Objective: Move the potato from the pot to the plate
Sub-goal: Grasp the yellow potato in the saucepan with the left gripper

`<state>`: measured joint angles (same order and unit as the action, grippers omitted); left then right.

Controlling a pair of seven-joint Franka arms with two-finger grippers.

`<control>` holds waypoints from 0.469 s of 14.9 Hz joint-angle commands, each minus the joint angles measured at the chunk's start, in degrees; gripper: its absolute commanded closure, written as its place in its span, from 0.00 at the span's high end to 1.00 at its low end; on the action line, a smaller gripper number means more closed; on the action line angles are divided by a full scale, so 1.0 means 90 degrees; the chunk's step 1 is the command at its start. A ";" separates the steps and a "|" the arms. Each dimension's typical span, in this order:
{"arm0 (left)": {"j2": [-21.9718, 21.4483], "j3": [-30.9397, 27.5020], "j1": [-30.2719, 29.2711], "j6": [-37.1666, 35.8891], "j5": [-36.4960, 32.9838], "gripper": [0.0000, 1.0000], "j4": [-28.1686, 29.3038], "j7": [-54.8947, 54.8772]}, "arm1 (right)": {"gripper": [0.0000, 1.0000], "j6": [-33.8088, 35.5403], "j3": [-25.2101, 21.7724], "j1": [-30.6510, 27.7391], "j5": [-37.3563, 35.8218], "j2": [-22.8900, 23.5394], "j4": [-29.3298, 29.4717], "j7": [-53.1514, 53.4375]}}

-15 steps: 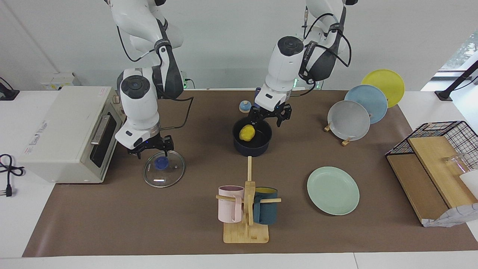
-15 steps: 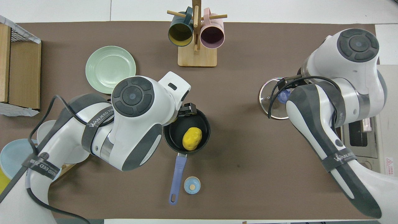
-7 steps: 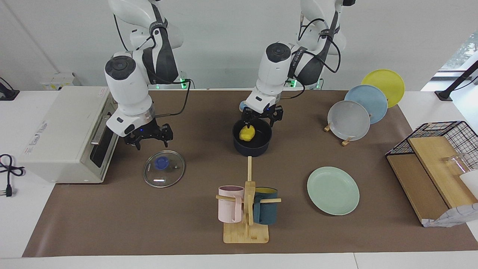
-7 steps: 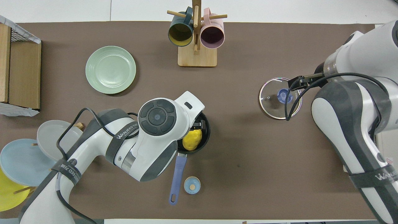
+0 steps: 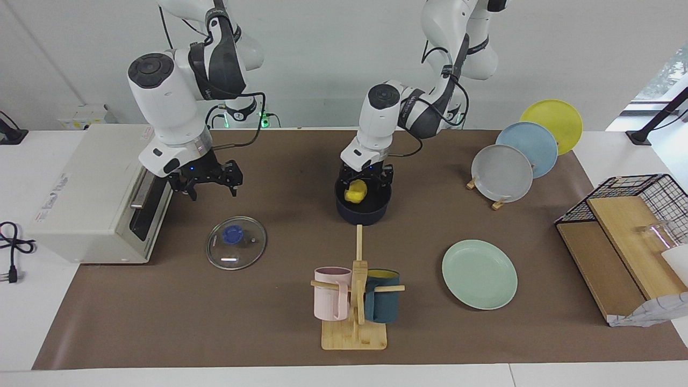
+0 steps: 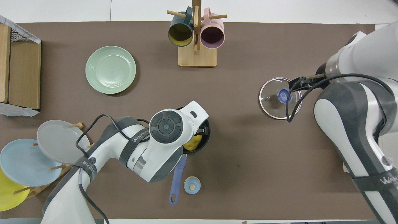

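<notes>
Left gripper (image 5: 366,180), fingers spread, has dropped around the potato (image 5: 356,192) in the pot (image 5: 363,207); right gripper (image 5: 207,181), open, has risen.

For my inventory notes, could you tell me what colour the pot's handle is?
The pot's handle is blue, seen best in the overhead view.

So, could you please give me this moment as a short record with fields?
potato: in the pot
plate: bare, toward the left arm's end of the table, farther from the robots than the pot
left gripper: open, lowered over the potato at the pot's mouth
right gripper: open, raised beside the toaster oven, holding nothing
glass lid: flat on the table
</notes>
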<state>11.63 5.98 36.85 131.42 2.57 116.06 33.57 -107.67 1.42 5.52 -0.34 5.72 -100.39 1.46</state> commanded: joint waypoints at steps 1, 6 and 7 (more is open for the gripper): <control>0.0221 -0.0088 0.0154 0.0319 0.0086 1.00 0.0053 -0.0185 | 1.00 0.0059 0.0038 -0.0096 0.0174 -0.0040 -0.0027 -0.0143; 0.0310 -0.0088 0.0164 0.0319 0.0096 1.00 0.0053 -0.0322 | 1.00 0.0020 0.0028 -0.0154 0.0174 -0.0060 -0.0047 -0.0133; 0.0319 -0.0088 0.0164 0.0319 0.0096 1.00 0.0063 -0.0322 | 1.00 0.0010 0.0028 -0.0154 0.0174 -0.0060 -0.0056 -0.0133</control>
<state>14.50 6.00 37.40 133.13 2.57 116.07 31.82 -107.67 1.23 5.37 -0.33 5.72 -100.41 1.46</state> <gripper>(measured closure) 0.000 0.000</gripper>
